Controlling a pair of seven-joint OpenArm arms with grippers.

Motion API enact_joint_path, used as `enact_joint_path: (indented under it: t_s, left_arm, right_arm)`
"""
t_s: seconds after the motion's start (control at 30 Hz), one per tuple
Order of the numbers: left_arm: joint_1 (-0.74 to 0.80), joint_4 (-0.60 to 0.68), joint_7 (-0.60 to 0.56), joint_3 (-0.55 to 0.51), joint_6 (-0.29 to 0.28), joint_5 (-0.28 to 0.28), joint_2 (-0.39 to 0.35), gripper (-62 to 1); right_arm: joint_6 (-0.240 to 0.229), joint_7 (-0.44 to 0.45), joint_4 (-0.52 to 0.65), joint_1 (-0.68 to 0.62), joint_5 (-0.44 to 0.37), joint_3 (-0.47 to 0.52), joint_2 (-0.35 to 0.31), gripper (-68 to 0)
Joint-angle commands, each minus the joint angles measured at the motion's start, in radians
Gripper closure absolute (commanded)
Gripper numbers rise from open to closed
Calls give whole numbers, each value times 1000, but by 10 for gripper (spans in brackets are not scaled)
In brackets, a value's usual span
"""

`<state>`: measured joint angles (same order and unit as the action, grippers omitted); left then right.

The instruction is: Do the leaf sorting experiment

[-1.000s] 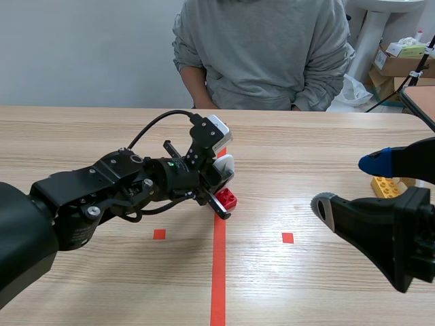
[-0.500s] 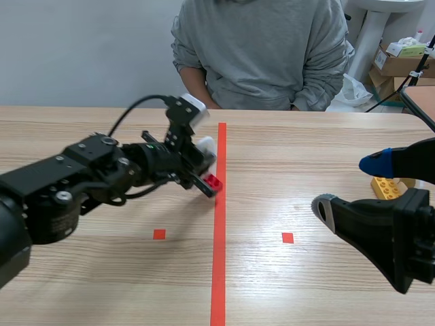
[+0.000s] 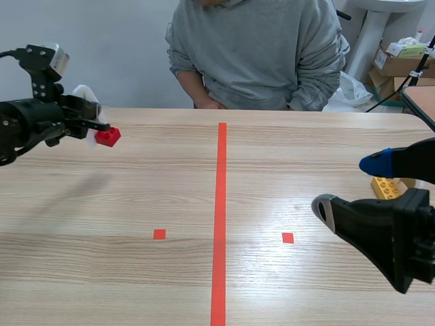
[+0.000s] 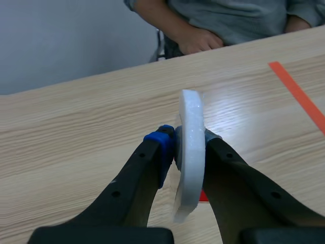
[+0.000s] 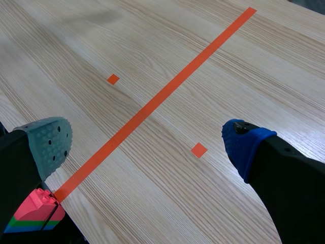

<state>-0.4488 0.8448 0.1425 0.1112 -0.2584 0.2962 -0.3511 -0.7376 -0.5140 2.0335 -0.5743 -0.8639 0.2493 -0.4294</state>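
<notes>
Seemingly a lab room: taped wooden bench [image 3: 136,197], person [image 3: 258,47] seated behind bench, cardboard boxes [image 3: 399,64] beyond bench's right end.

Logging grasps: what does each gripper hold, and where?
The left gripper pinches a white piece by its flat faces, red block beneath. The right gripper holds nothing.

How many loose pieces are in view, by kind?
Red brick: 1, at the left gripper tip
White flat piece: 1, pinched in that gripper
Yellow brick: 1, beyond the right gripper
Red-green-blue block stack: 1, by the near end of the red tape
Total: 4
</notes>
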Motion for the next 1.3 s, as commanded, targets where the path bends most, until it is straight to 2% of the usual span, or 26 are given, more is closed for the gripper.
enact_joint_path:
  t_s: [0.0, 0.13, 0.3, 0.57, 0.77, 0.9, 1.27]
  left_arm:
    - [-15, -14, -11, -8, 23, 8, -11, -40]
    - [-33, -80, -16, -61, 55, 49, -32, -40]
    - [-85, -180, -29, -108, 68, 50, -45, -40]
    - [-161, -334, -73, -113, 122, -9, -46, -40]
    - [-195, -410, -84, -113, 145, -97, -48, -40]
    - [-194, -448, -103, -112, 167, -135, -49, -40]
    - [-132, -454, -127, -112, 167, -167, -45, -40]
  right_arm:
    - [-8, 19, -2, 12, -11, 5, -8, -608]
    - [-8, 19, -2, 12, -11, 5, -8, -608]
    - [-8, 19, -2, 13, -11, 5, -8, -608]
    - [-8, 19, -2, 13, -11, 5, -8, -608]
    - [-8, 20, -2, 13, -11, 5, -8, -608]
    - [-8, 24, -2, 13, -11, 5, -8, -608]
    - [-8, 26, -2, 26, -11, 5, -8, -608]
